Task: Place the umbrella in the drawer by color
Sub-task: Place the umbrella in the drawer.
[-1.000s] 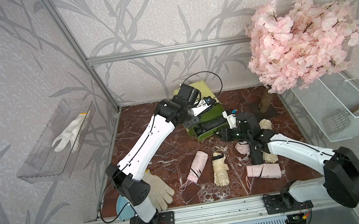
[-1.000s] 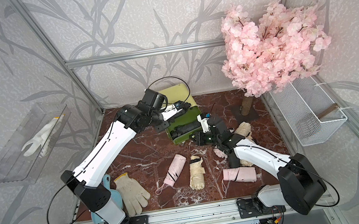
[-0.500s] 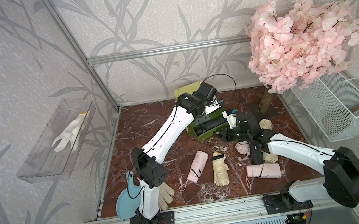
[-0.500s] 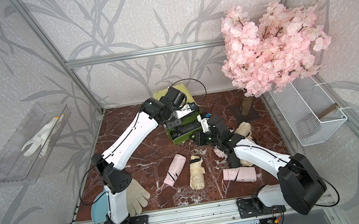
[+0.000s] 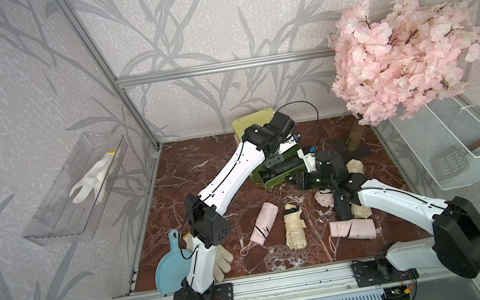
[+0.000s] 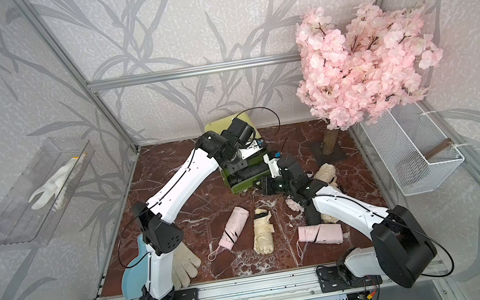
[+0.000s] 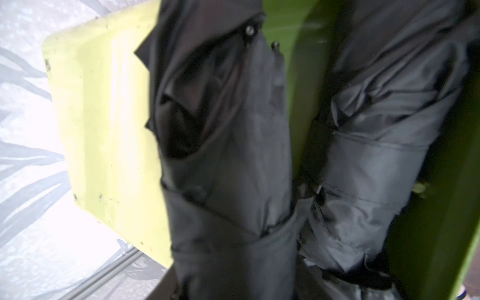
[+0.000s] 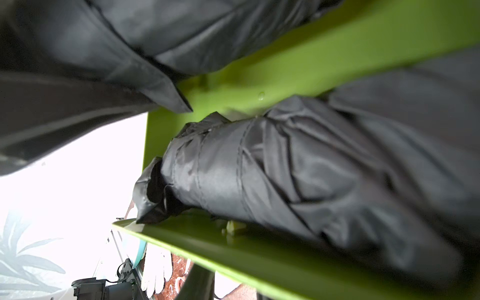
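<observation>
Drawer point(image 5: 253, 122): lime-yellow chest, 12 o'clock on the table point(image 5: 189, 164); one green tray point(image 5: 276, 182) pulled out, two folded black umbrellas point(image 7: 228, 161) inside. Left gripper point(image 5: 276, 161): over the tray, jaws partly open. Right gripper point(image 5: 295, 180): at tray front, jaws slightly apart. Pink umbrella point(image 5: 263, 225), cream umbrella point(image 5: 294, 226): tabletop, 6 o'clock.

The black umbrellas point(image 8: 259, 168) were creased cloth with a faint sheen. The drawer point(image 8: 324, 62) was smooth, glossy green plastic, and its chest point(image 7: 104, 117) a paler plastic, flecked with marks. The tabletop point(image 5: 189, 161) looked like polished veined stone, and the basket point(image 5: 444, 143) was matt white wire mesh.
</observation>
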`<state>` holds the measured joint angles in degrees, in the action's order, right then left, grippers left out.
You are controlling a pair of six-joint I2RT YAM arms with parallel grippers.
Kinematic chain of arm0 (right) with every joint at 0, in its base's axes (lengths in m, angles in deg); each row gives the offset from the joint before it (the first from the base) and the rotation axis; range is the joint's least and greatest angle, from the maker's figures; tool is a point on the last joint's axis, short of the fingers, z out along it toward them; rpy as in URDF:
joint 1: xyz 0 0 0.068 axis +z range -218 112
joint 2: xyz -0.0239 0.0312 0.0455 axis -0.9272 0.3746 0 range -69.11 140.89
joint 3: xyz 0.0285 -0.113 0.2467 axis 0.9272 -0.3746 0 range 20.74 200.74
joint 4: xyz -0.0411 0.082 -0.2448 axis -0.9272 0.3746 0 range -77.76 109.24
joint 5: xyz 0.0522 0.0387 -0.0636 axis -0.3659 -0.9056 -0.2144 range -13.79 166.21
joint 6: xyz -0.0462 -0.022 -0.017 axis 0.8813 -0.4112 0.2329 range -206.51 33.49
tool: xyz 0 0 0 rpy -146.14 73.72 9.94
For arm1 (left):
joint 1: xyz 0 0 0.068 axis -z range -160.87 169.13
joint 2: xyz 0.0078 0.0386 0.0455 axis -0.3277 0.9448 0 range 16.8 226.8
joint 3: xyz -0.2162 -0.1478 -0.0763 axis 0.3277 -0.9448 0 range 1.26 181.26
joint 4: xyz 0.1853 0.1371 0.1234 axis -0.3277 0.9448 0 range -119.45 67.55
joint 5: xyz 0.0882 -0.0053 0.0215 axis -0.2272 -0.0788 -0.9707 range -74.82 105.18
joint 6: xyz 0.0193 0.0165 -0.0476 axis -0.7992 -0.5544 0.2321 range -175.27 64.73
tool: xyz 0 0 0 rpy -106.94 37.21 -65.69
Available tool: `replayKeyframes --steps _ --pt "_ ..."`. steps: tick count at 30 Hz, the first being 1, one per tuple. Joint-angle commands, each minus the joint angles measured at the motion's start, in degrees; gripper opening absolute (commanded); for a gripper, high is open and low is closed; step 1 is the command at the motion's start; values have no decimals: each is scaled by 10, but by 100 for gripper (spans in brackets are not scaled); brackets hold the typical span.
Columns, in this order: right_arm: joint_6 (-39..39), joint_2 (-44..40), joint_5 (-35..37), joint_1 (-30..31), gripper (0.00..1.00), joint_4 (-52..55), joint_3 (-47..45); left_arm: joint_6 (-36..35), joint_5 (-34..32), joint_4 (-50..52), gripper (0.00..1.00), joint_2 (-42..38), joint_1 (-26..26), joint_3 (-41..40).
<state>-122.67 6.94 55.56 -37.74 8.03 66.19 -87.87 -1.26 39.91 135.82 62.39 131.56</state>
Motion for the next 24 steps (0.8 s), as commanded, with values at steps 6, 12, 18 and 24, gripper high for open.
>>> replayKeyframes --steps 6,12,18,24 --pt "-5 -9 0 -4 9 4 -1 44 2 -36 62 -22 -11 11" --pt "-5 -13 -2 -4 9 6 0 64 21 -50 66 -62 -15 -9" --pt "-7 -15 -2 -4 9 3 -2 115 58 -87 66 -126 -30 -69" --pt "-6 -9 -3 -4 9 3 1 173 106 -189 70 -204 -41 -192"
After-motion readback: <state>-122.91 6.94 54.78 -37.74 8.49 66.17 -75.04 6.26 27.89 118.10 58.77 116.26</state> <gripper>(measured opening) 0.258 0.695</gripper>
